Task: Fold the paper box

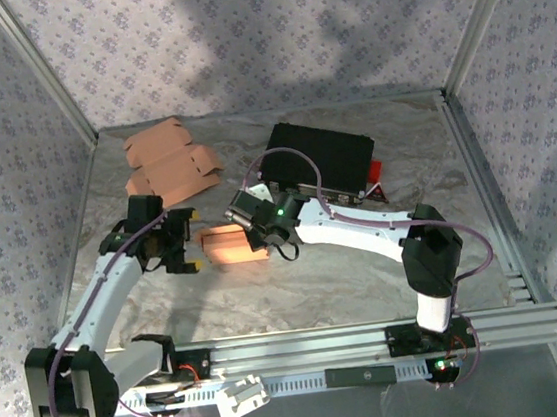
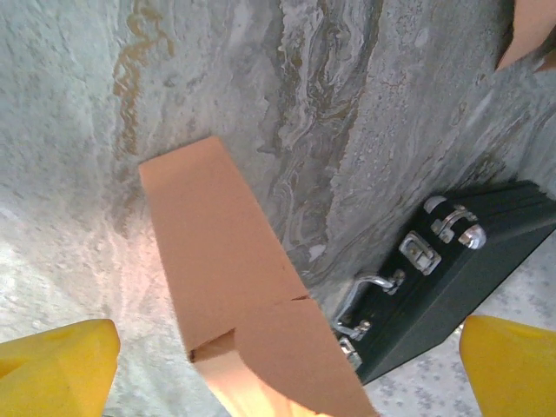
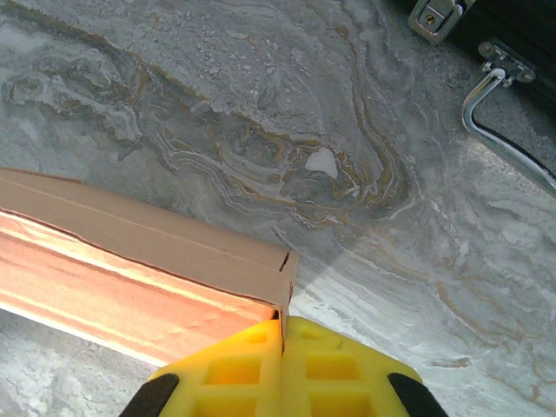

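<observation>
Table [image 1: 366, 269]: marbled silver sheet, also seen under both wrist cameras [image 2: 261, 87] [image 3: 304, 130].

Case [image 1: 318, 159]: black, lying flat at the back of the table, right of centre; we take it as our reference. The left wrist view shows its latches and metal handle [image 2: 452, 269]. The right wrist view catches only that handle and one latch [image 3: 504, 113].

Blanks [image 1: 168, 166]: flat brown cardboard, left of the case and level with it, well apart from it.

Box [image 1: 232, 246]: brown paper, partly formed, in front of the case and left of its near-left corner. It is held up off the table. From the left wrist we see a long top panel with a flap over one end [image 2: 217, 252]. From the right wrist we see its long side and an end corner [image 3: 130, 252].

Left gripper [image 1: 188, 242]: left of the box, farther from the case than the box is. Jaws stand wide apart, holding nothing; the yellow fingers [image 2: 52, 365] sit either side of the box end [image 2: 287, 365].

Right gripper [image 1: 262, 236]: between the case and the box, at the box's right end. Its yellow pads are pressed together [image 3: 282, 365] right at the box's end corner. Card is pinched between them.
</observation>
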